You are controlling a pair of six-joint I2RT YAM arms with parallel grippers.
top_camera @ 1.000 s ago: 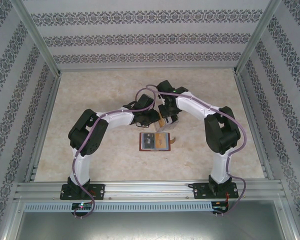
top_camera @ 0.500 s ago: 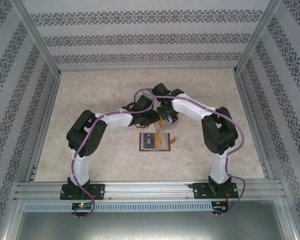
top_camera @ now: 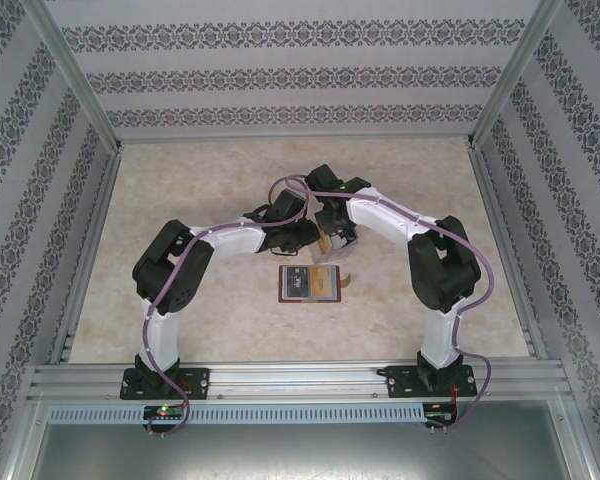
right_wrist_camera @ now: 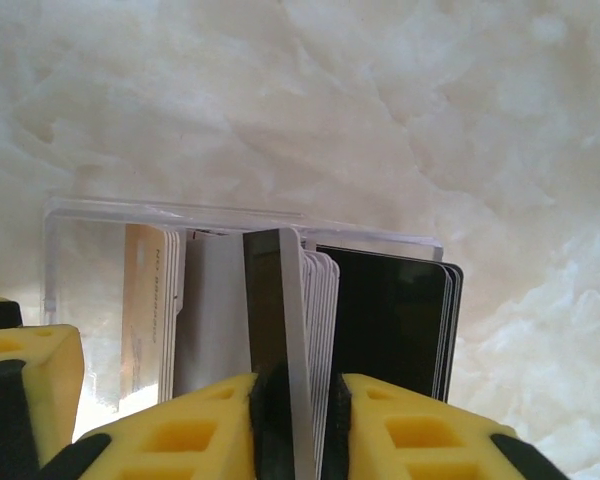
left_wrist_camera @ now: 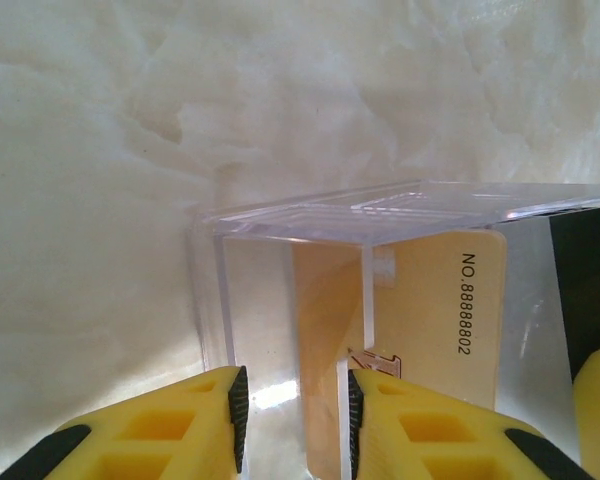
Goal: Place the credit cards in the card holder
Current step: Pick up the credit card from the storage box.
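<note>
The right gripper (right_wrist_camera: 295, 405) pinches a grey-white card (right_wrist_camera: 278, 300) among the credit cards (right_wrist_camera: 390, 315) in the clear case (right_wrist_camera: 80, 250), the left gripper (left_wrist_camera: 294, 420) seems to clamp its wall, and the card holder (top_camera: 309, 284) lies just beside.

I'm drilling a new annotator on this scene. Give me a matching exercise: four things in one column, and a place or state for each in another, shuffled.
Things:
1 card holder
2 tan card
3 grey card
4 black cards

Places or states:
A pinched in the right tool
B printed NO.88888802, inside the clear case
C lying on the table
D right end of the row, right wrist view

Pairs: 1-C, 2-B, 3-A, 4-D.
</note>
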